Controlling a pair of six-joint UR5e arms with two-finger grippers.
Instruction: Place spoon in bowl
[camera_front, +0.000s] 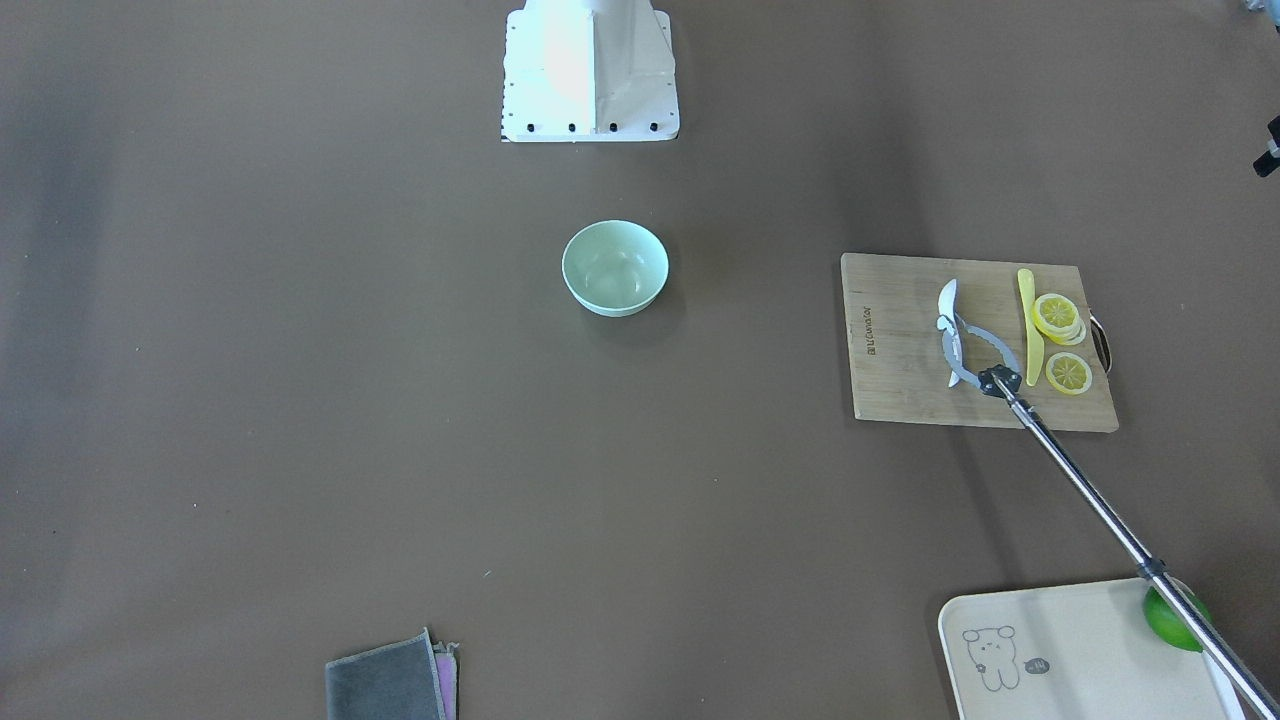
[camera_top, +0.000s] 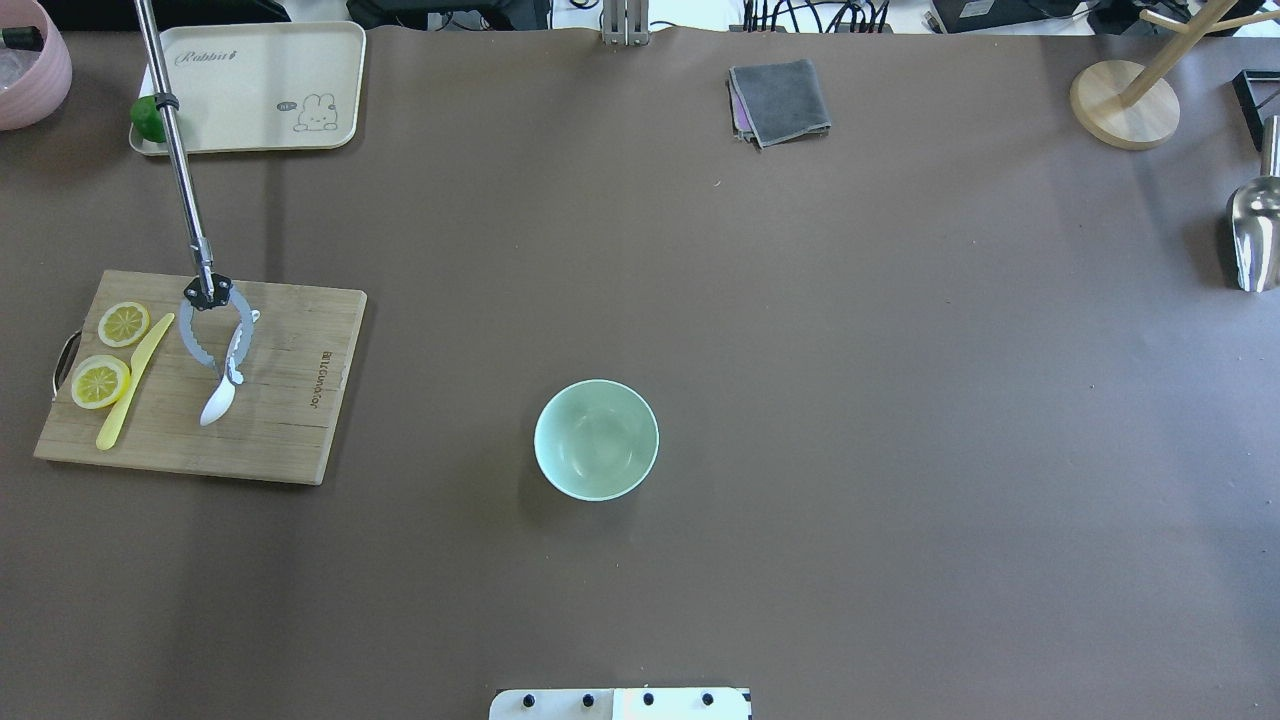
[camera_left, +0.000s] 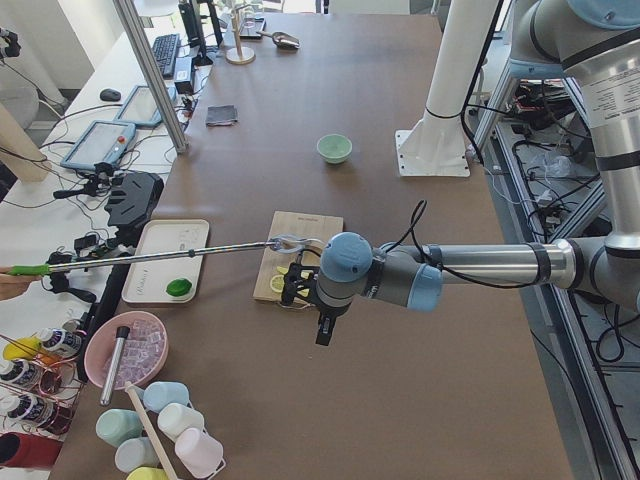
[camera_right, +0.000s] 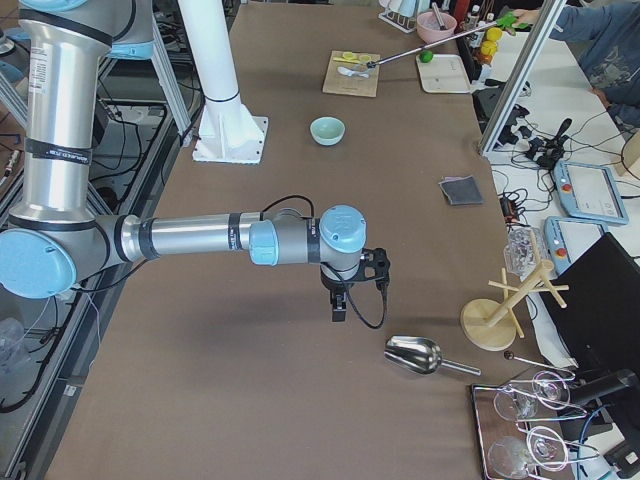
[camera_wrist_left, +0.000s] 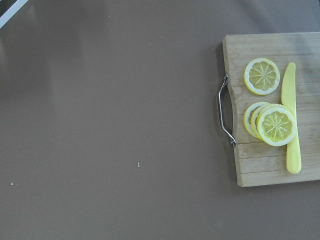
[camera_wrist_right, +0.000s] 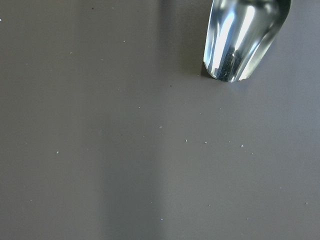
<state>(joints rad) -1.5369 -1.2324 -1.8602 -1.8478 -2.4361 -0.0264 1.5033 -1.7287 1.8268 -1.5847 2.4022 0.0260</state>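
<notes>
Since the spoon (camera_top: 218, 403) is lying on the cutting board (camera_top: 290, 420) with a long grabber claw (camera_top: 214, 322) looped over its handle, my guess is someone's setting it up by hand, well apart from the mint bowl (camera_top: 596, 440) sitting empty mid-table where either arm could reach. The overhead view shows neither arm at all, and the front view just a sliver of the left one. Only the side views show them fully: the left gripper (camera_left: 325, 325) hangs near the board and the right gripper (camera_right: 340, 305) hangs near a metal scoop (camera_wrist_right: 245, 35). From there I can't tell if either one's fingers are spread or pressed together. The left wrist cam catches the lemon slices (camera_wrist_left: 270, 122) and yellow knife (camera_wrist_left: 291, 120) but misses the spoon.
</notes>
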